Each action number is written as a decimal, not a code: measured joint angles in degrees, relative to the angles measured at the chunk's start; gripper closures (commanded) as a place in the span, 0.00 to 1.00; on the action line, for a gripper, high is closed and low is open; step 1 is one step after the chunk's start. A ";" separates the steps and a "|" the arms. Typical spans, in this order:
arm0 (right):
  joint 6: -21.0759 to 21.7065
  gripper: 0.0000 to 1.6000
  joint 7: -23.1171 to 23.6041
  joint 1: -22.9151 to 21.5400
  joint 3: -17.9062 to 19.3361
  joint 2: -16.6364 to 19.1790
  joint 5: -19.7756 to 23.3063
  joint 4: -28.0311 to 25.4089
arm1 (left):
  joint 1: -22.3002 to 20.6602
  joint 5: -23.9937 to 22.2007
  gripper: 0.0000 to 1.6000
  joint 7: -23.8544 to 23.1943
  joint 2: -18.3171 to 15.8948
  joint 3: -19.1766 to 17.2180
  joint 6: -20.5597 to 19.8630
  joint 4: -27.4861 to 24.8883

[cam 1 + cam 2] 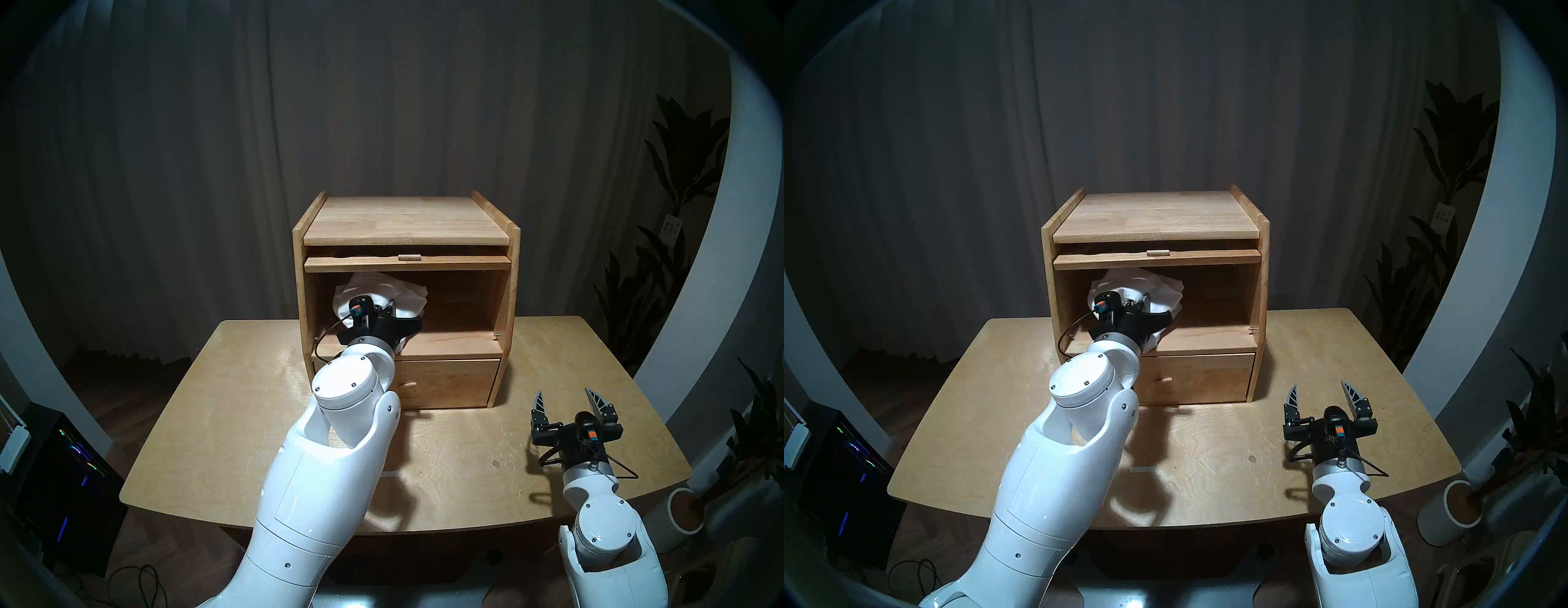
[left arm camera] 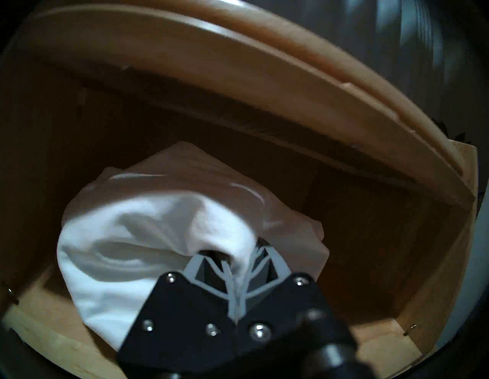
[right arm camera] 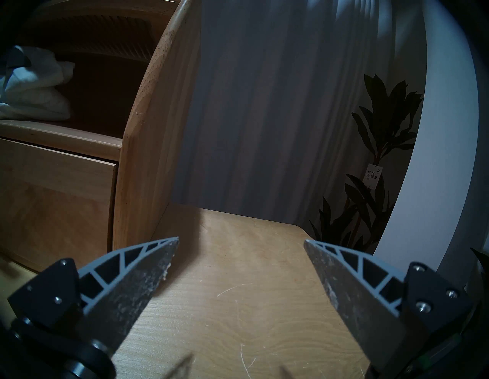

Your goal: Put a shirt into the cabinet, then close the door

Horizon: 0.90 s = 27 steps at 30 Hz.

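Dim curtained room, wooden table (image 1: 220, 446): left gripper (image 2: 239, 285) clamped on white shirt (image 1: 407, 297) inside cabinet (image 1: 403, 220) at frame centre, right gripper (image 1: 570, 401) wide apart lower right; likely snagging cloth when retracting, blocking door (image 1: 407, 263).

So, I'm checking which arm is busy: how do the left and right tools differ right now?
The left tool is shut on the shirt; the right tool is open and holds nothing. The left reaches into the cabinet; the right hovers over the table, outside the cabinet. Both have grey ribbed fingers.
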<state>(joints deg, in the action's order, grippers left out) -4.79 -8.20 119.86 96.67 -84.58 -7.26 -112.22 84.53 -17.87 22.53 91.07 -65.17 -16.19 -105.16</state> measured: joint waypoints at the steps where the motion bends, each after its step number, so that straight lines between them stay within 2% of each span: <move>1: 0.00 0.00 0.00 0.00 0.00 0.00 0.00 0.00 | -0.11 0.69 1.00 0.29 -0.04 0.54 0.79 0.01; 8: 0.00 0.00 0.00 0.00 0.00 0.00 0.00 0.00 | -2.02 6.28 1.00 1.98 0.06 3.88 6.25 2.87; 19: 0.00 0.00 0.00 0.00 0.00 0.00 0.00 0.02 | -6.62 15.18 1.00 3.21 -0.11 8.15 12.43 14.67; 27: 0.00 0.00 0.00 0.02 0.00 0.00 0.00 -0.08 | -9.85 20.01 1.00 3.49 0.81 7.77 14.89 20.98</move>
<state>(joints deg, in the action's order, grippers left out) -4.79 -8.19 119.88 96.66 -84.58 -7.26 -112.29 74.68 2.15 26.03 91.88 -57.40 -1.30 -84.17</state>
